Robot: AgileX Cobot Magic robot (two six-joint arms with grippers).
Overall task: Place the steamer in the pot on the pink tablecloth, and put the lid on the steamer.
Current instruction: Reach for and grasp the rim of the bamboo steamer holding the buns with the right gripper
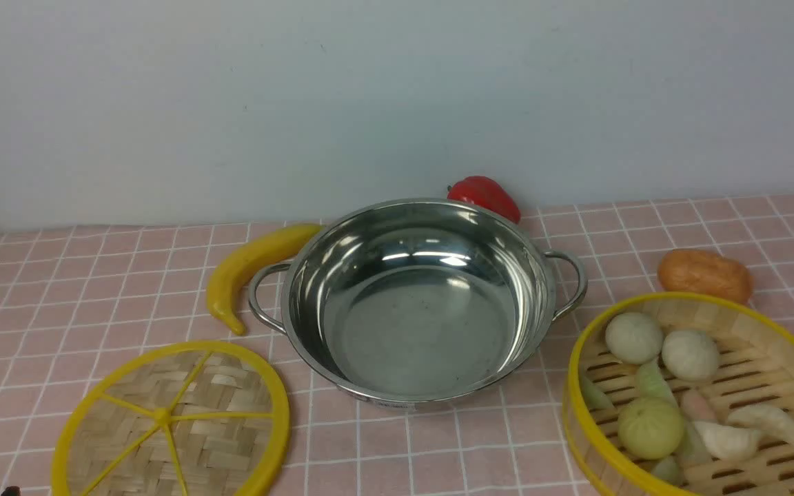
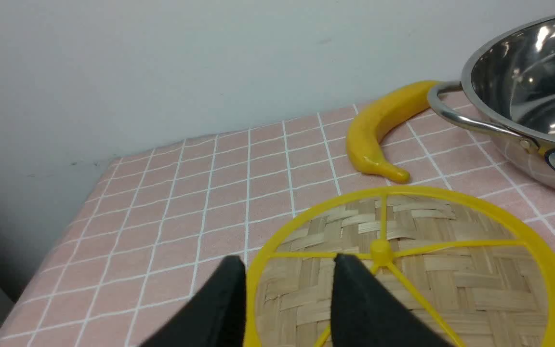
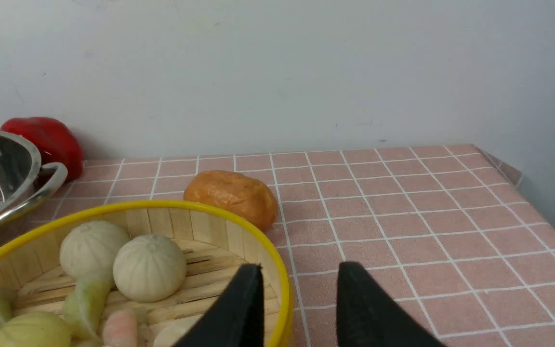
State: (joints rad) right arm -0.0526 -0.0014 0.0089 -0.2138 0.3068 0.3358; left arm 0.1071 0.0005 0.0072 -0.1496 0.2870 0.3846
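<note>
Left gripper [image 2: 287,258]: released, astride lid [image 2: 451,272] rim
Right gripper [image 3: 300,268]: released, astride steamer [image 3: 186,224] wall for lifting
Pot [image 1: 418,331]: empty

You see the pot [image 1: 414,331] at mid-tablecloth [image 1: 94,289], the lid [image 1: 173,420] lying front-left of it and the steamer [image 1: 748,324] front-right. The banana [image 1: 252,269] lies beside its left handle, the pepper [image 1: 485,196] behind it, and the potato [image 1: 704,275] just behind the steamer.

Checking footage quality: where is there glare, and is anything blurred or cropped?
Front view: glare streaks inside the pot, steamer cropped at the edge; left wrist view: left claw close and soft-edged; right wrist view: even light, sharp tablecloth grid.
</note>
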